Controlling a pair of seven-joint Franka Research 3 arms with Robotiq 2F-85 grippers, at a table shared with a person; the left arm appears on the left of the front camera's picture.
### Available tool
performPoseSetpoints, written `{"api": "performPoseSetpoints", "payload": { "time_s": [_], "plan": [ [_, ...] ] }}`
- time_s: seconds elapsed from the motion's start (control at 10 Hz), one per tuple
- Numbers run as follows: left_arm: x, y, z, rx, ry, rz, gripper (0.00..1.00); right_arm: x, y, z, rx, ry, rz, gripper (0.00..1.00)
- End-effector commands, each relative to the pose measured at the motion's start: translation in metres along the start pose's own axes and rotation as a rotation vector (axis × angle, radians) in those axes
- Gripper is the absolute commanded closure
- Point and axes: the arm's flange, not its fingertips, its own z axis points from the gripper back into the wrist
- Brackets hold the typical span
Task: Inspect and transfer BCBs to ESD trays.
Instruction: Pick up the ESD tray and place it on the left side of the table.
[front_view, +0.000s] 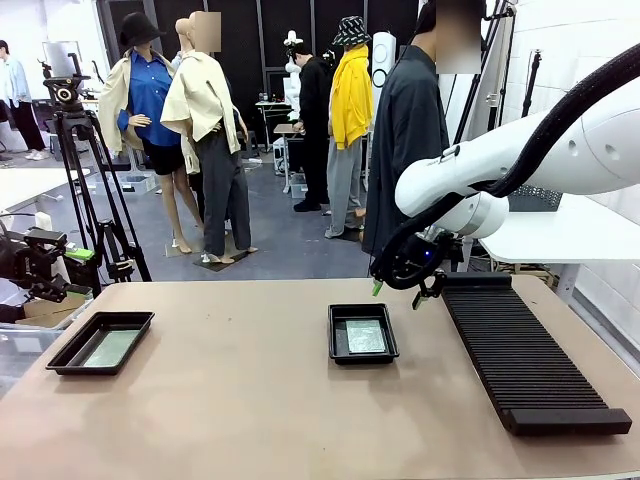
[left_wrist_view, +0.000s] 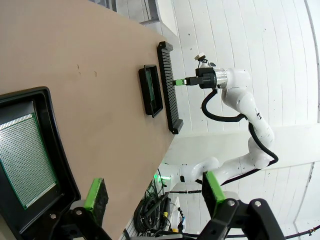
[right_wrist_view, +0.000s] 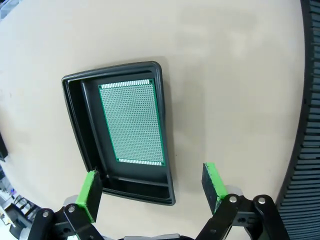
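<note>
Both sets of jaws stand apart and empty. One BCB (front_view: 365, 336) lies flat in the middle ESD tray (front_view: 334, 340), below the right gripper (front_view: 400, 291); another BCB (front_view: 110, 347) lies in the left tray (front_view: 68, 358), by the left gripper (left_wrist_view: 155, 197). A regrasp could likely catch a rim and tip a tray, or skate off a flat board. The tan bench (front_view: 250, 410) also carries a ribbed black rack (front_view: 520, 360) at right. Behind is a workshop, with a person (front_view: 405, 140) at the far edge.

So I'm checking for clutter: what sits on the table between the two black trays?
Nothing: in the front view, only bare tabletop lies between the left tray and the middle tray, each holding a green board.
</note>
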Motion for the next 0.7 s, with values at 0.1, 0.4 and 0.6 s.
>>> {"api": "performPoseSetpoints", "payload": {
  "time_s": [0.1, 0.4, 0.6],
  "plan": [
    [-0.001, -0.003, -0.001, -0.015, -0.014, -0.002, 0.00, 0.001, 0.001, 0.000, 0.010, -0.008, -0.003, 0.00],
    [-0.001, -0.003, -0.001, -0.015, -0.014, -0.002, 0.00, 0.002, -0.025, 0.026, 0.093, 0.006, 0.011, 0.00],
    [-0.001, -0.003, -0.001, -0.015, -0.014, -0.002, 0.00, -0.001, -0.074, 0.066, 0.227, -0.034, -0.018, 0.00]
  ]
}}
